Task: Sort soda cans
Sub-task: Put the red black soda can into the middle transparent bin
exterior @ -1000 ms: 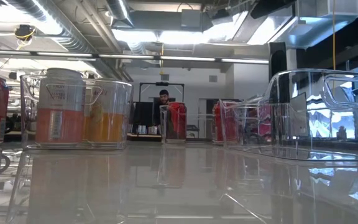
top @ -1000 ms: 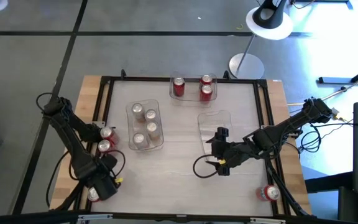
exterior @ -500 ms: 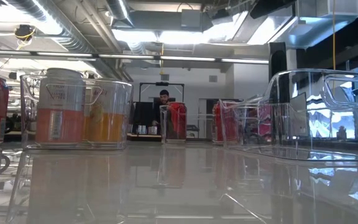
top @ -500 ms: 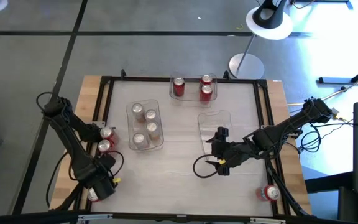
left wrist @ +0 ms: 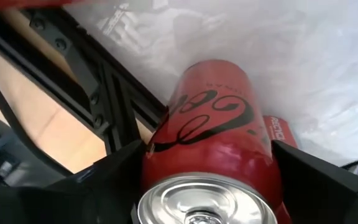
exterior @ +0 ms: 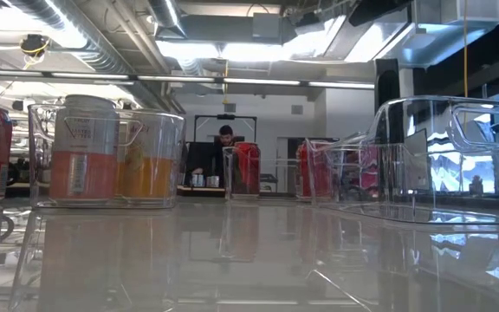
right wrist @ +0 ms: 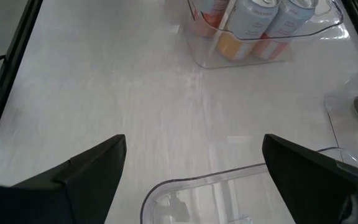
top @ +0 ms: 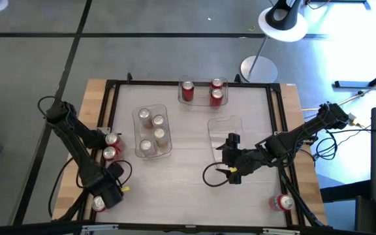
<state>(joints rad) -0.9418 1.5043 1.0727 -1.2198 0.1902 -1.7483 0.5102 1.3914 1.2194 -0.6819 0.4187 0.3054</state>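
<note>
My left gripper (top: 103, 199) is at the table's near left corner, pointing down, shut on a red soda can (left wrist: 213, 134). That can's silver top (top: 98, 204) shows beside the gripper. Two more red cans (top: 110, 146) stand at the left edge. Several pale cans stand in a clear bin (top: 153, 132), and three red cans stand in the far bin (top: 204, 91). One red can (top: 284, 202) stands at the near right corner. My right gripper (right wrist: 194, 168) is open and hovers over an empty clear bin (top: 224, 134). My left gripper has the red can's body just below its silver top (left wrist: 204, 202), pinched between the two fingers (left wrist: 120, 171), one on each side. The fingers come from above, pointing down along the can. The can is upright; whether its base rests on the table edge, I cannot tell.
A black frame (top: 109, 108) runs round the white table top, with a wooden border (top: 93, 98) outside it. In the low view the empty bin's wall (exterior: 457, 160) fills the right side. A person (exterior: 225, 134) sits far behind the table. Bare table lies between the bins.
My left arm's upper links have swung slightly toward the table's middle. The gripper and the red can stay at the near left corner. The right arm has kept still.
</note>
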